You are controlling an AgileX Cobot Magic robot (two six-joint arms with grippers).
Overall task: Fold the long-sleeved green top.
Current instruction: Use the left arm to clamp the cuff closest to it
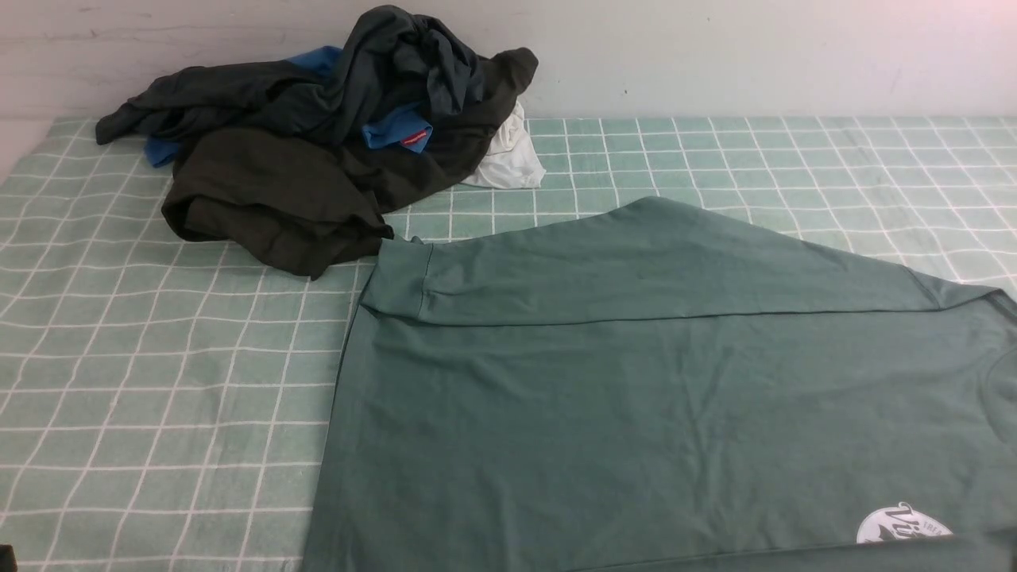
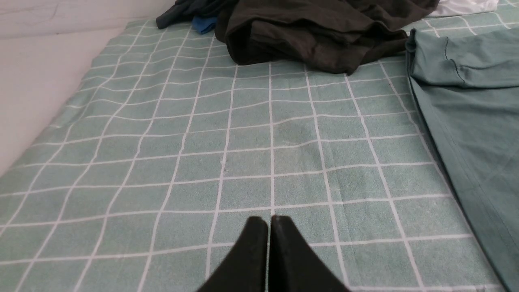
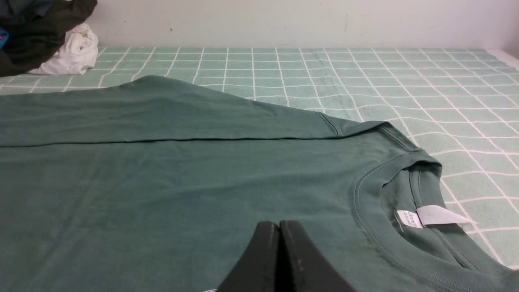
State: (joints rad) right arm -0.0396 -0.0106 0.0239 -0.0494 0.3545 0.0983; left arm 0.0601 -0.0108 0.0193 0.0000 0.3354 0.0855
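Note:
The green long-sleeved top (image 1: 636, 397) lies flat on the checked cloth, filling the right and near part of the front view. One sleeve (image 1: 636, 262) is folded across its far side, cuff at the left. A white round logo (image 1: 902, 524) shows near the front right. Its ribbed neck (image 3: 389, 219) with a white label shows in the right wrist view. My right gripper (image 3: 279, 223) is shut and empty, above the top's chest. My left gripper (image 2: 268, 219) is shut and empty over bare checked cloth, left of the top's hem edge (image 2: 466, 134). Neither arm shows in the front view.
A heap of dark olive-black garments (image 1: 318, 159) with a bright blue garment (image 1: 397, 131) and a white one (image 1: 508, 155) lies at the back left against the wall. The green checked cloth (image 1: 143, 357) covers the table. A pale edge (image 2: 32, 93) borders the cloth's left side.

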